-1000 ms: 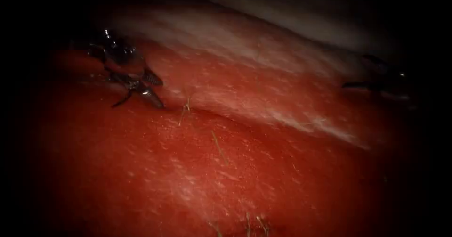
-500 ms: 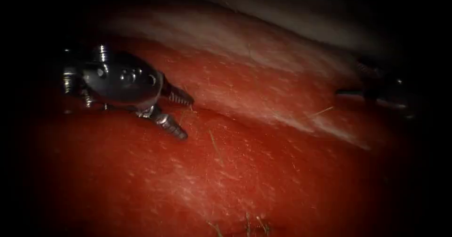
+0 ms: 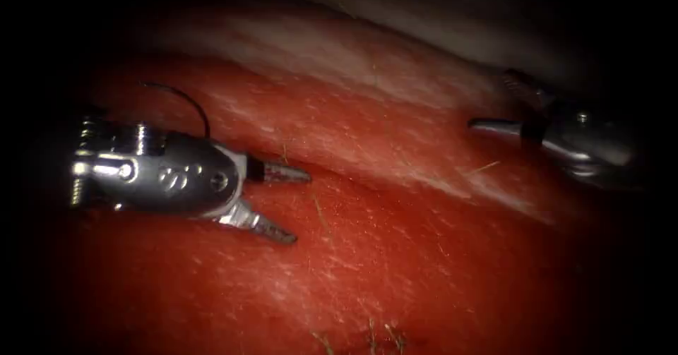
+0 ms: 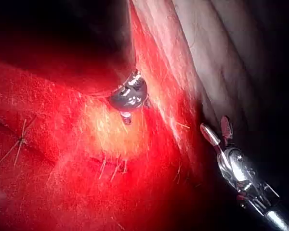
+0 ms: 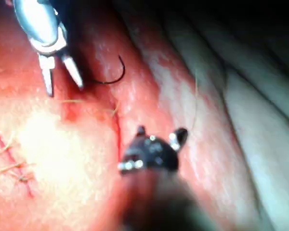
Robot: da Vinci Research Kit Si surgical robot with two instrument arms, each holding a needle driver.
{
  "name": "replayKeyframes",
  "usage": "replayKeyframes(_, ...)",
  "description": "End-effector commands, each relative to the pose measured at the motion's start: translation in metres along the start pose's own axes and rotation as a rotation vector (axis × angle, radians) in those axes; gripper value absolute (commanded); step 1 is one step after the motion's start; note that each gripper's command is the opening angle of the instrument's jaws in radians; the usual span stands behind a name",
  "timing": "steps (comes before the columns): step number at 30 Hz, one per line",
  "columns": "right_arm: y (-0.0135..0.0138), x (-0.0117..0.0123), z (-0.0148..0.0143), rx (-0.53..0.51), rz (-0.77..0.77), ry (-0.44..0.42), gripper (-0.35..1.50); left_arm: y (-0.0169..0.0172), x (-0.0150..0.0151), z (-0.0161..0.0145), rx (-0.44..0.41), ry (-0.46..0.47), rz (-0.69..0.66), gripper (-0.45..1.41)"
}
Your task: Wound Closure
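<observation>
Left tool [image 3: 286, 203], jaws apart and empty, has advanced; needle [image 3: 187, 101] lies loose behind it. Right tool [image 3: 494, 124] spread, empty.

Pretty dim with heavy dark vignetting; glare bounced off the left pincer [image 3: 282, 203], and the tissue [image 3: 395, 256] looked soft.

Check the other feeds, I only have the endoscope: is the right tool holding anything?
Observer: No. In the right wrist view, the right tool has its fingers apart with nothing between them.
Operator: And the dark arc behind the left tool?
Observer: That's the needle. It seems to lie loose on the tissue, beside the left tool, whose fingers are open and empty.
Operator: Any stitches in?
Observer: Yes, the left wrist view shows cut thread ends along a closed stretch.
</observation>
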Motion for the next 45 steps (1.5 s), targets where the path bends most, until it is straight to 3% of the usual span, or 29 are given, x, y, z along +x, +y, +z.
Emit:
replayKeyframes(1,-0.0002,0.0003,0.0009,0.004,-0.002,0.004,1.46,0.0008,0.0004,0.0013,-0.007,0.015,0.014,0.55)
replayKeyframes(9,0.0001,-0.0004,0.0011,-0.004,-0.006,0.004,1.45,0.0012,0.0024,0.0022,0.01,0.068,0.02,0.64)
replayKeyframes(12,-0.0001,-0.0005,0.0013,-0.005,-0.007,0.0,1.45,0.0009,0.0022,0.0023,0.012,0.07,0.019,0.33)
replayKeyframes(13,-0.0001,-0.0005,0.0014,-0.006,-0.007,0.0,1.45,0.001,0.0021,0.0023,0.014,0.085,0.018,-0.16)
replayKeyframes(15,-0.0004,-0.0004,0.0015,-0.008,-0.006,0.0,1.45,0.0011,0.002,0.0027,0.014,0.092,0.024,-0.35)
replayKeyframes(22,-0.0008,-0.0004,0.0018,-0.012,-0.005,0.0,1.45,0.0001,0.0013,0.0036,0.068,0.145,-0.045,-0.35)
replayKeyframes(26,-0.0011,-0.0004,0.0019,-0.003,-0.004,0.001,1.45,-0.0005,0.001,0.002,0.085,0.204,-0.11,-0.35)
replayKeyframes(28,-0.0016,-0.0004,0.0022,0.027,-0.006,0.005,1.45,-0.0008,0.0006,0.0009,0.091,0.255,-0.215,-0.35)
replayKeyframes(31,-0.0022,-0.0007,0.0026,0.072,-0.013,0.021,1.4,-0.0014,0.0001,0.0001,0.05,0.283,-0.211,-0.35)
replayKeyframes(40,-0.0072,-0.0024,0.0083,0.236,-0.069,0.061,1.38,-0.006,-0.006,-0.003,0.047,0.32,-0.277,-0.35)
replayKeyframes(45,-0.0105,-0.0028,0.0115,0.27,-0.089,0.06,1.41,-0.0067,-0.0072,-0.0038,0.045,0.322,-0.29,-0.35)
